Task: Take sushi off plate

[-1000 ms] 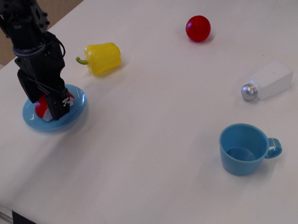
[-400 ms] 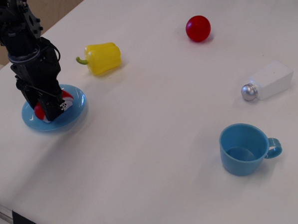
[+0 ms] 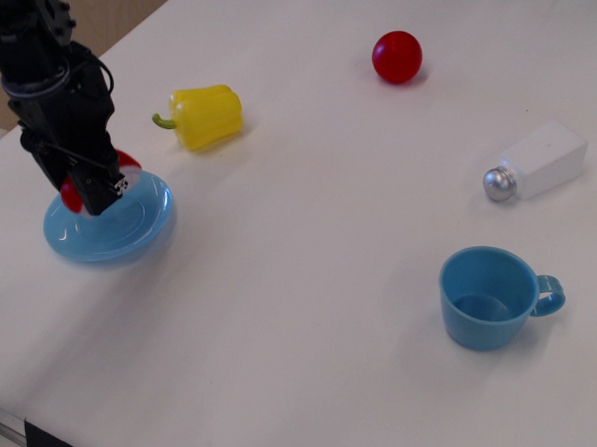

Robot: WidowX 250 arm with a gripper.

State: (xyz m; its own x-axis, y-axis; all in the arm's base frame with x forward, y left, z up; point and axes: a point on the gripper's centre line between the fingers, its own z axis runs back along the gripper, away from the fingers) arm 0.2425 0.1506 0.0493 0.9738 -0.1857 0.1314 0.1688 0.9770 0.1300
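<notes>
The light blue plate [image 3: 119, 228] lies at the left of the white table. My black gripper [image 3: 95, 192] hangs over its far left rim and is shut on the sushi [image 3: 72, 191]. The sushi's red top shows on both sides of the fingers; its white base is mostly hidden. The sushi is lifted a little above the plate's rim. The middle of the plate is bare.
A yellow pepper [image 3: 207, 115] lies just behind and right of the plate. A red ball [image 3: 397, 56] is at the back. A white shaker [image 3: 536, 162] lies at the right. A blue cup [image 3: 490, 298] stands at the front right.
My gripper closed on the sushi and rose with it, moving slightly back and left. The plate's middle, covered before, now shows bare.
</notes>
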